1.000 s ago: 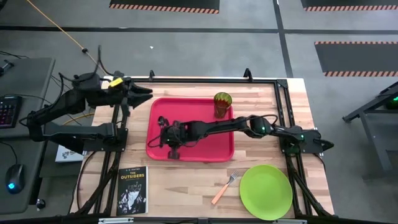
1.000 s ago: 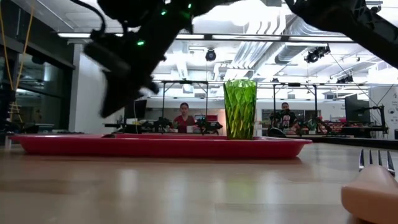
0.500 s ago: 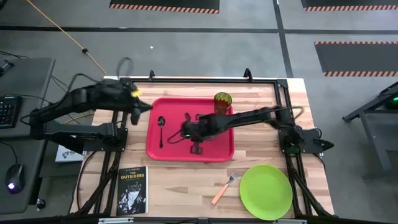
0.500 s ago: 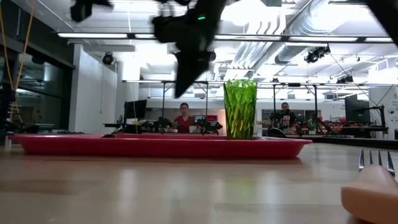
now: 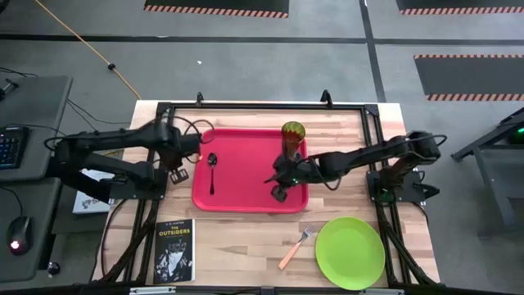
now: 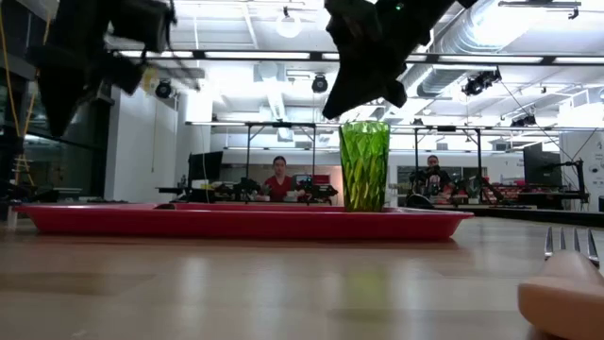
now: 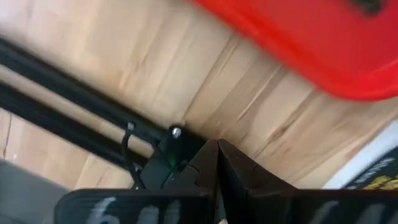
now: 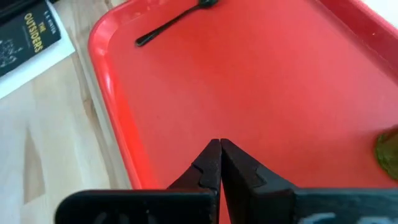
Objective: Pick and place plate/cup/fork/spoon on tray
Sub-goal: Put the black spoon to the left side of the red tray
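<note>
Now dark thin spoon [image 5: 211, 170] lying on red tray [image 5: 246, 193] near its left edge, right gripper [image 5: 279, 194] closed and empty above tray, left gripper [image 5: 195, 148] closed, empty, black book [image 5: 173, 250] reading "THE OUTSIDERS"

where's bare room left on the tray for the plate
The tray is bare across its middle, between the spoon by its left rim and the cup in its far right corner. The right gripper, fingers shut, hangs over the near right part, crowding that side.

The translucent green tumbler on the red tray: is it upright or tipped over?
Upright. The translucent green tumbler stands on its base on the red tray, walls vertical.
</note>
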